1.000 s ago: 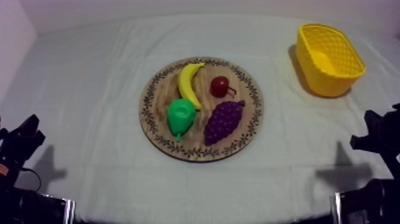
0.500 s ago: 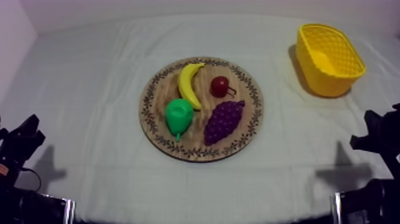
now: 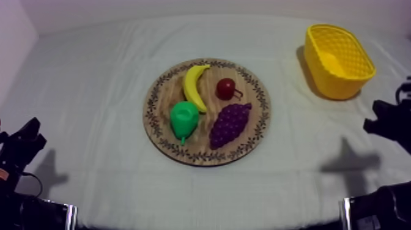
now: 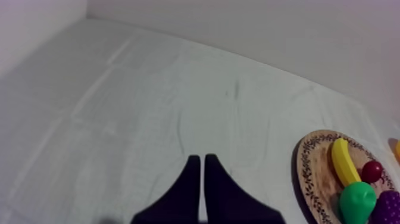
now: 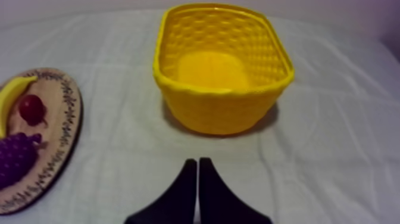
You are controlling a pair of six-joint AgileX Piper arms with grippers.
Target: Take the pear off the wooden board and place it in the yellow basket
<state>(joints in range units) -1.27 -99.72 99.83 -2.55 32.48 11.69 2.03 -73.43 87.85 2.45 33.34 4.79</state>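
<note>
Pear (image 3: 185, 120) lies on the wooden board (image 3: 160, 98), just left of the grapes (image 3: 230, 124), long axis far-to-near, stem toward the board's near rim. Nothing's done yet, I reckon: the whole pick plus the carry to the yellow basket (image 3: 338, 58), well off the board's right, is left. My left gripper (image 4: 200, 158) and right gripper (image 5: 194, 161) both have fingers pressed together, holding nothing.

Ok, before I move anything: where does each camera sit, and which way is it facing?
Top view: above the table, slanting down on the wooden board and yellow basket; left arm and right arm at its side edges.
Left wrist view: on the left arm, looking across cloth toward the board; its jaws shut.
Right wrist view: on the right arm, facing the basket; its jaws shut.
Shared: all three see the board.
</note>
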